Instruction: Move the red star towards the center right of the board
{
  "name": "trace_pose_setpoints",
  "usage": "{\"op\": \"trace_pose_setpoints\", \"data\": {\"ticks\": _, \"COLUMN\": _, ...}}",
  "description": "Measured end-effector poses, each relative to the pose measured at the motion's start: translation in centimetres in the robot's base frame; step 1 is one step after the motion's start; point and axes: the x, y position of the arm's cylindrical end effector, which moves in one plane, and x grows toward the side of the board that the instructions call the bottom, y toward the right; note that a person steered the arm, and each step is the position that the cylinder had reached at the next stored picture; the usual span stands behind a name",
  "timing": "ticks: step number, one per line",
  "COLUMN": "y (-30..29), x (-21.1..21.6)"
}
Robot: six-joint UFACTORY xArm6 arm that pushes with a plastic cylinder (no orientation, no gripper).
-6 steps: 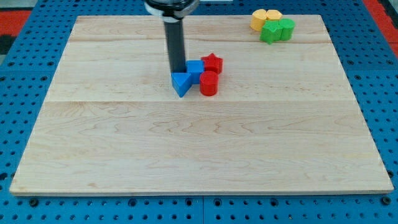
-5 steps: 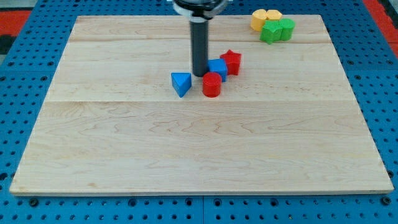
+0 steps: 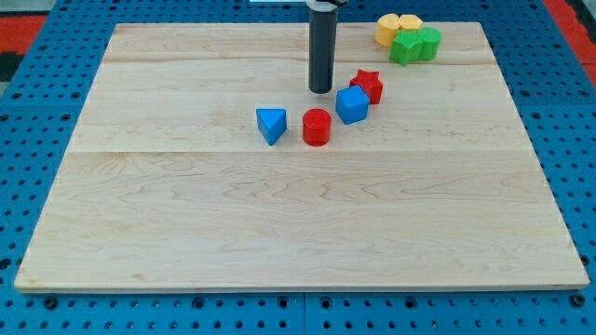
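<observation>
The red star (image 3: 370,85) lies above the board's middle, a little to the view's right, touching the blue cube (image 3: 352,105) at its lower left. My tip (image 3: 321,90) stands just left of the blue cube and the star, apart from both. A red cylinder (image 3: 317,127) stands below my tip. A blue triangular block (image 3: 271,125) lies to the view's left of the cylinder.
Two yellow blocks (image 3: 398,27) and two green blocks (image 3: 415,45) cluster at the wooden board's (image 3: 279,233) top right corner. A blue pegboard surrounds the board.
My tip has moved right and slightly up. It pushed the blue cube and the red star to the right, away from the blue triangle and the red cylinder.
</observation>
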Motion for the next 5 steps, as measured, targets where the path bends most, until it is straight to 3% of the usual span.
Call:
{"op": "trace_pose_setpoints", "data": {"ticks": 4, "y": 13.2, "x": 0.2}}
{"op": "trace_pose_setpoints", "data": {"ticks": 5, "y": 13.8, "x": 0.2}}
